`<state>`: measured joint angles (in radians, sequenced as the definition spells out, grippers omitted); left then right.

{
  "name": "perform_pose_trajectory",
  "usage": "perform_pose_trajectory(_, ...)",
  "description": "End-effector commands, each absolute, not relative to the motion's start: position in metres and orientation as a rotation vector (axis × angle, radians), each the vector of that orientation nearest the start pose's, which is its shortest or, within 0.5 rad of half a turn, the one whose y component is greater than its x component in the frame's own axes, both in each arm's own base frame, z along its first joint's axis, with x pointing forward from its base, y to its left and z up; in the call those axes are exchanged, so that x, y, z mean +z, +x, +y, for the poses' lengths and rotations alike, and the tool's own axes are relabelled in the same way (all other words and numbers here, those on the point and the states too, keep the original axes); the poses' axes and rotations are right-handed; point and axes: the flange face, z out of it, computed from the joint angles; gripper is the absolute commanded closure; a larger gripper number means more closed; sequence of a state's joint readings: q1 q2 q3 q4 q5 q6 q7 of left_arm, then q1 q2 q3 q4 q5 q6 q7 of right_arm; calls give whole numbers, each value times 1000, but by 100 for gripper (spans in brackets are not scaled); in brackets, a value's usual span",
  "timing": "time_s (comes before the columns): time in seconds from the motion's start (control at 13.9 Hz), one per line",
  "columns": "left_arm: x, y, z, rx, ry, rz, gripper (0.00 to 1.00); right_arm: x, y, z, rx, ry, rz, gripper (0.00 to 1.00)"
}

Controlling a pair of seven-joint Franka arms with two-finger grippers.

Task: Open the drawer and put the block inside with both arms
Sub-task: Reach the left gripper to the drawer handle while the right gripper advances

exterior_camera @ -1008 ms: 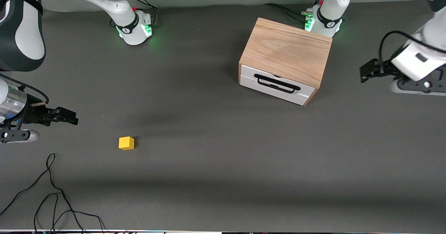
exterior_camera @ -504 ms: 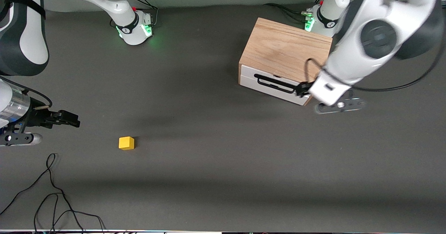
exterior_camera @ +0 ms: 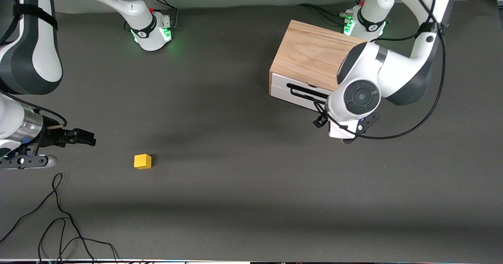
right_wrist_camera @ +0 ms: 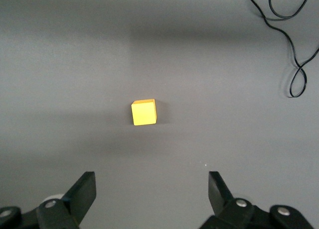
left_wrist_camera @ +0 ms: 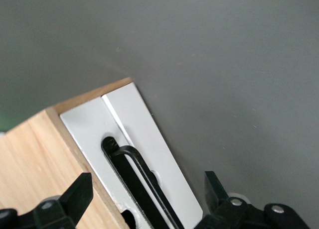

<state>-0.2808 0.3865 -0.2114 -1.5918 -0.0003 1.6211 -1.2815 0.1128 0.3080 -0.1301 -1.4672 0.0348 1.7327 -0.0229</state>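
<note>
The light-wood cabinet [exterior_camera: 314, 52] stands toward the left arm's end of the table, and its white drawer [exterior_camera: 285, 92] with the black bar handle [exterior_camera: 304, 92] is shut. The left arm's wrist [exterior_camera: 355, 97] hangs over the drawer front's end and hides part of its gripper in the front view. In the left wrist view the left gripper [left_wrist_camera: 147, 191] is open, with the handle [left_wrist_camera: 132, 167] between its fingertips and apart from them. The yellow block [exterior_camera: 142, 161] lies on the table toward the right arm's end. The right gripper [exterior_camera: 88, 137] is open and empty beside the block, which shows ahead of it in the right wrist view [right_wrist_camera: 143, 112].
Loose black cable [exterior_camera: 59, 217] loops on the table near the front camera at the right arm's end and also shows in the right wrist view [right_wrist_camera: 294, 45]. The two arm bases [exterior_camera: 151, 32] [exterior_camera: 363, 24] stand along the table edge farthest from the front camera.
The left arm has swung in from the table's end to the drawer front. The right gripper has crept slightly toward the block. Block and cabinet have not moved.
</note>
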Motion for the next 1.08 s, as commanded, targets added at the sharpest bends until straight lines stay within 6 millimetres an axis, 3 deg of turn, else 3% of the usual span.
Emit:
perform_pose_trajectory(0.0, 364, 541, -305, 431, -2463, -1293, 0, 509, 655, 5, 30, -3164, 0, 0)
perform_pose_trajectory(0.14, 349, 527, -324, 430, -2384, -1324, 1, 509, 656, 7, 11, -3165, -3, 0)
perform_pose_trajectory(0.43, 327, 530, -316, 469, -2324, -1336, 1, 487, 677, 13, -108, -3152, -20, 0)
perform_pose_trajectory(0.65, 316, 529, -315, 479, -2287, -1349, 1, 464, 687, 35, -123, -3153, -60, 0)
perform_pose_trajectory(1.01, 309, 538, -320, 435, -2252, -1479, 1, 458, 687, 30, -102, -3154, -47, 0)
